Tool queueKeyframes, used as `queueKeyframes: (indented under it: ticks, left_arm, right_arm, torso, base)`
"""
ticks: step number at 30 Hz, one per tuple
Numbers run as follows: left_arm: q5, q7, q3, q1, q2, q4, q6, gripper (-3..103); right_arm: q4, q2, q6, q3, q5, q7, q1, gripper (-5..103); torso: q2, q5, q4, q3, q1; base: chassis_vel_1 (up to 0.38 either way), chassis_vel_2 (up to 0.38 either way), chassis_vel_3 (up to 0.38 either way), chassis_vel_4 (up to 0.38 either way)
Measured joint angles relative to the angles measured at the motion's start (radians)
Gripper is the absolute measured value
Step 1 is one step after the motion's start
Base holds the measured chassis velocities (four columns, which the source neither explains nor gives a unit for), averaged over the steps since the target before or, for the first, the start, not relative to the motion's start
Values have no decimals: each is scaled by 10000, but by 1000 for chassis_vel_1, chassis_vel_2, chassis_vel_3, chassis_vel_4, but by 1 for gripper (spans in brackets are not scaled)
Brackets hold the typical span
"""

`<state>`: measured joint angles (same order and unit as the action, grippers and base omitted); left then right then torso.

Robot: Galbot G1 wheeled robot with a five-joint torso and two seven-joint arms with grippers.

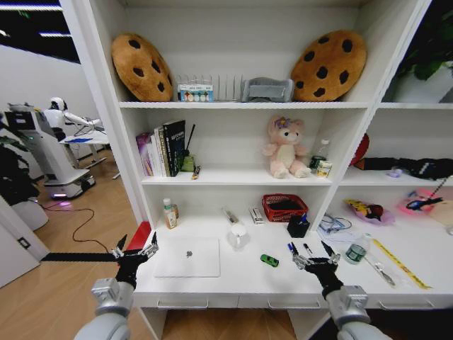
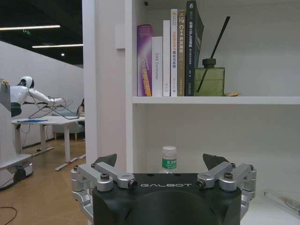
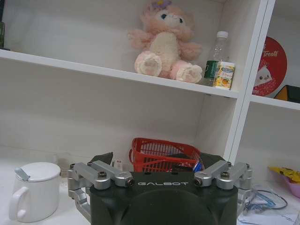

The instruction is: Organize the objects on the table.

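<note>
On the white table point(image 1: 233, 280) a shut silver laptop point(image 1: 187, 256) lies at the front left. A tiny green toy car point(image 1: 269, 260) sits right of it, and dark pens point(image 1: 293, 248) lie beyond the car. A small bottle point(image 1: 170, 212) point(image 2: 169, 158) stands at the back left. My left gripper point(image 1: 136, 246) point(image 2: 160, 161) hovers open and empty over the table's left front corner, left of the laptop. My right gripper point(image 1: 313, 256) point(image 3: 159, 161) hovers open and empty at the front, by the pens.
A white mug point(image 1: 238, 234) point(image 3: 33, 187), a red basket point(image 1: 284, 207) point(image 3: 159, 149) and a black pen holder point(image 1: 298, 227) stand toward the back. A water bottle point(image 1: 357, 249) and cables lie to the right. Shelves above hold books point(image 2: 168, 54) and a pink plush bear point(image 3: 164, 42).
</note>
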<state>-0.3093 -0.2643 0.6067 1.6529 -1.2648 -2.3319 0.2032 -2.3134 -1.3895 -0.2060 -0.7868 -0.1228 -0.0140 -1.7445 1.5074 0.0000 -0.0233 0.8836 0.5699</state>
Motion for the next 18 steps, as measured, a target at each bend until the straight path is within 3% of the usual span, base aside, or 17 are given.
queueKeyframes:
  ticks: [10, 18]
  left_arm:
    - [-12, 0, -10, -23, 12, 28, 10, 100]
    - [-17, 1, -15, -27, 17, 36, 16, 100]
  right_arm:
    - [-159, 29, -446, -46, -65, -164, -23, 100]
    - [-10, 52, -424, -61, -69, -179, 79, 100]
  torso:
    - [-2, -1, 0, 0, 0]
    - [-2, 0, 0, 0, 1]
  base:
    - [-6, -11, 5, 8]
    - [-105, -134, 134, 113]
